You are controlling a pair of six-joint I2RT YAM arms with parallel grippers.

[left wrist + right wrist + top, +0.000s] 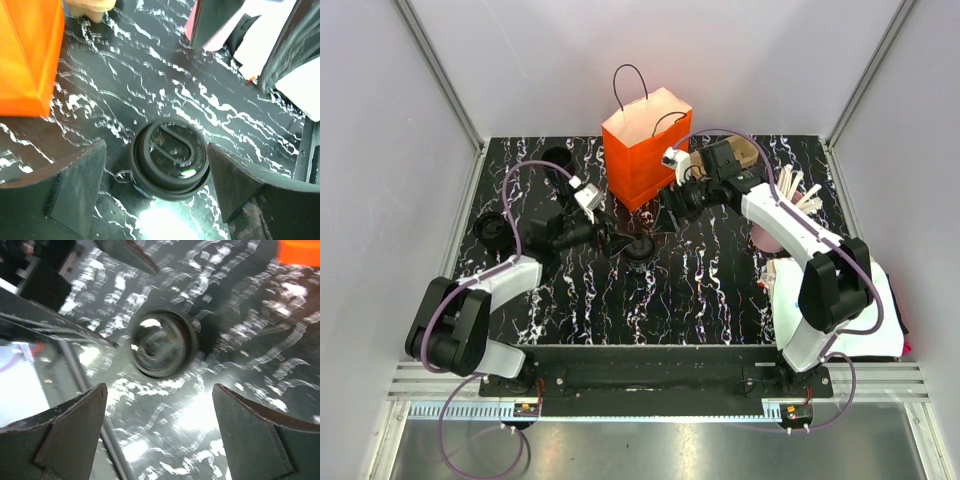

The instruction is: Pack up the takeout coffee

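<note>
**Status: takeout coffee (pixel 639 247) on the table (pixel 710 290), not gripped**

Top view: takeout coffee stands upright, lid on, just in front of the orange bag (pixel 642 150) and outside it. Left gripper (pixel 618 240) is just beside it. Right gripper (pixel 672 212) is near, on the bag side.

Left wrist: jaws spread wide, with the takeout coffee between the fingers (pixel 75 190). Neither finger touches it.

Right wrist: blurred. Jaws wide apart with nothing between them. The takeout coffee lies beyond the tips.

The takeout coffee (pixel 640 246) stands on the table (pixel 710 290) before the bag (pixel 642 155); the left tool (pixel 618 240) sits just left.
</note>
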